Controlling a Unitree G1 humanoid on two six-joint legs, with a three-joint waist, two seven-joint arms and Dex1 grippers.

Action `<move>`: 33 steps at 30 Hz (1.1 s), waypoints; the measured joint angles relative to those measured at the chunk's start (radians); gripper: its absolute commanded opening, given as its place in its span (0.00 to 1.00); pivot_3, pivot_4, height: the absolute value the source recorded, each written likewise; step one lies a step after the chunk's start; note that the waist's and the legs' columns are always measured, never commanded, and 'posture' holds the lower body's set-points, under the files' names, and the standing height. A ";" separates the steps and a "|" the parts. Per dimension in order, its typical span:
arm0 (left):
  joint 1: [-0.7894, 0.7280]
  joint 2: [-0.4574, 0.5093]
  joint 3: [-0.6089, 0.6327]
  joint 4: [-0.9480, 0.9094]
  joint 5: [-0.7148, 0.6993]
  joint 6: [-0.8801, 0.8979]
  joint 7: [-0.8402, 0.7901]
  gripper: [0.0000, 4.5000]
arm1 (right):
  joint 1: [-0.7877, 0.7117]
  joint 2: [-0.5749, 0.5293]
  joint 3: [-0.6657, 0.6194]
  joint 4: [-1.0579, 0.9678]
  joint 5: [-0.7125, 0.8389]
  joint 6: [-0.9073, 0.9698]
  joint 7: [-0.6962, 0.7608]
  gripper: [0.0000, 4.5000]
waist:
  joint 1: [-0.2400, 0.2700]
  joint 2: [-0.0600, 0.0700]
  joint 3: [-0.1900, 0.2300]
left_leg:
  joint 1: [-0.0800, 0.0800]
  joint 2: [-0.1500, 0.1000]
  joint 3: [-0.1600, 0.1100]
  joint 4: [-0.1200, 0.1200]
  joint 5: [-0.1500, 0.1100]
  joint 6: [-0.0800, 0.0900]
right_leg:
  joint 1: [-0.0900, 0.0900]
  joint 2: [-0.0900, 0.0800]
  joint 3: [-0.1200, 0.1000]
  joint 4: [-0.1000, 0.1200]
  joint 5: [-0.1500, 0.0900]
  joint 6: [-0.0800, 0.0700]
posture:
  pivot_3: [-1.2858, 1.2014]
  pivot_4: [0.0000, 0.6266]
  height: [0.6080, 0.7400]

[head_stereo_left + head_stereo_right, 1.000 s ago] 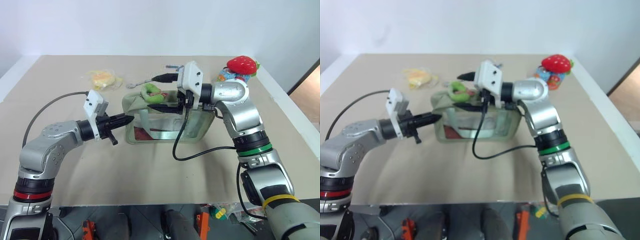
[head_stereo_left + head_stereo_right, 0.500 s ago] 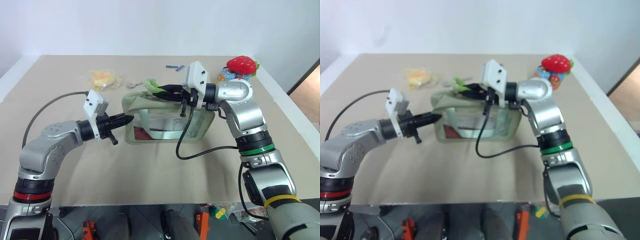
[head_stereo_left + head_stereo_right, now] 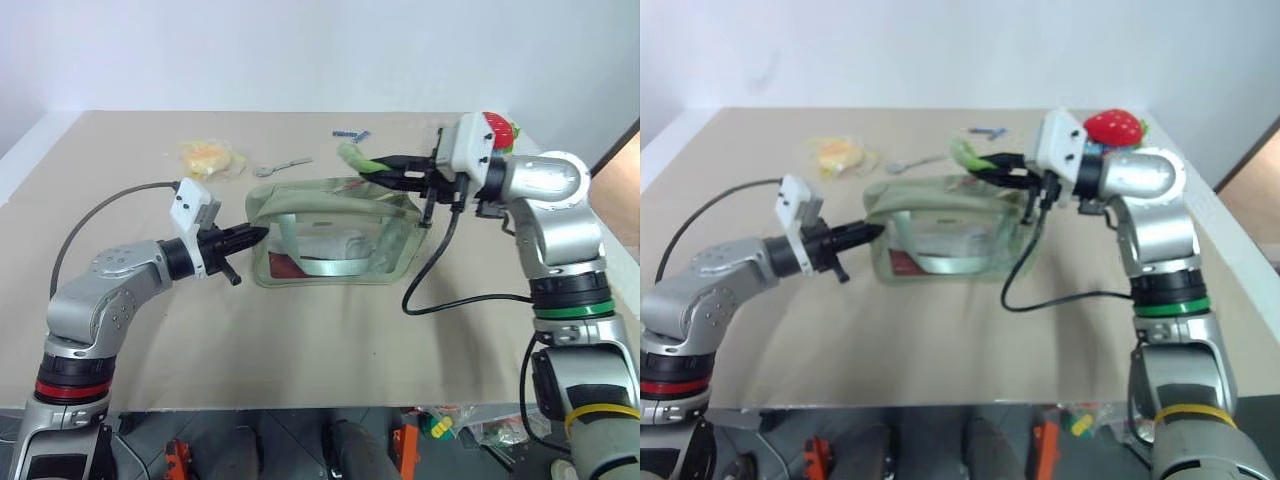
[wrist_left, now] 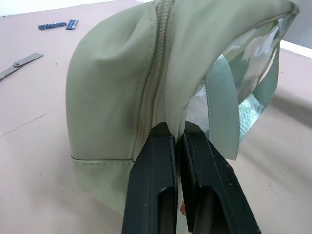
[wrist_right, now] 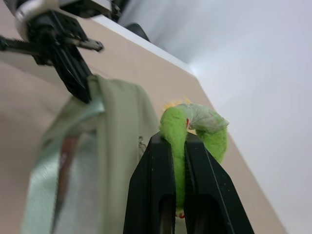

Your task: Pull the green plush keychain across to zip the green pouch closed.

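The green pouch (image 3: 300,196) stands upright in the middle of the table, its clear window and straps facing me. My left gripper (image 3: 256,236) is shut on the fabric at the pouch's left end, just beside the zip line (image 4: 152,83). Above the pouch's right end, the green plush keychain (image 3: 353,156) is pinched in my right gripper (image 3: 388,168), which is shut on it. In the right wrist view the keychain (image 5: 208,127) curls over the black fingers (image 5: 155,170), with the pouch (image 5: 122,114) stretching away behind them.
A yellow crinkly packet (image 3: 208,157) and a metal spoon (image 3: 283,165) lie at the back left, and a small blue item (image 3: 350,132) at the back. A red strawberry plush (image 3: 497,126) sits behind my right wrist. A black cable (image 3: 432,272) loops from that wrist back to the right arm.
My right gripper shut on the keychain and carried it right, from above the pouch's left part to above its right end. The left gripper held its grip and stayed put.
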 measured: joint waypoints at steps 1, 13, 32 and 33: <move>-0.001 0.000 0.000 -0.001 0.000 0.004 0.004 0.00 | 0.000 -0.010 -0.003 0.010 -0.001 -0.008 0.000 0.01 | 0.000 0.000 0.000 | 0.000 0.000 0.000 0.000 0.000 0.000 | 0.000 0.000 0.000 0.000 0.000 0.000 | 0.52 0.24 1.00; 0.004 -0.002 -0.007 -0.045 0.001 0.033 0.018 0.00 | 0.012 -0.194 -0.040 0.207 -0.080 -0.138 0.000 0.01 | 0.002 0.000 0.000 | 0.000 -0.002 0.001 0.000 0.000 0.000 | 0.001 -0.002 0.001 -0.001 0.000 0.001 | 0.52 0.24 1.00; 0.013 -0.006 -0.025 -0.065 0.004 0.036 0.035 0.00 | 0.220 -0.186 0.034 0.195 -0.236 -0.078 -0.090 0.01 | -0.002 0.000 0.000 | 0.009 -0.002 0.001 0.000 0.000 0.000 | 0.010 -0.001 0.002 -0.001 0.000 0.002 | 0.52 0.24 1.00; 0.013 -0.006 -0.026 -0.065 0.005 0.036 0.036 0.00 | 0.221 -0.173 0.041 0.190 -0.239 -0.071 -0.099 0.01 | -0.002 0.000 0.000 | 0.009 -0.002 0.002 0.000 0.000 0.000 | 0.010 -0.002 0.002 -0.001 0.000 0.002 | 0.52 0.24 1.00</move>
